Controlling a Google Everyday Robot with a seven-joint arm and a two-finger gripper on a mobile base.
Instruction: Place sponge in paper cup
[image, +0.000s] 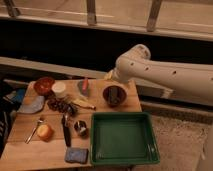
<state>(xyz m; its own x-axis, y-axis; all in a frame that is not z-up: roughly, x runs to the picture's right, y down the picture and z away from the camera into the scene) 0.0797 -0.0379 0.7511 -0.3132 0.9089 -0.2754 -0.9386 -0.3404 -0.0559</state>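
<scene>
ROBOT AT WORK: The white arm (165, 70) reaches in from the right over a cluttered wooden surface (30, 147). Its tool (114, 95) hangs low above a brown bowl (105, 95) near the back right corner, and whether the tool is open or closed cannot be told. The blue sponge (76, 155) lies flat at the front edge, just beside the left wall of a green tray (150, 150). The paper cup (59, 89) stands upright toward the back left corner, next to a reddish-brown bowl (44, 85) and well apart from the sponge. On this showing nothing of the task is done: the grasp, the carry to the cup and the release all lie ahead
</scene>
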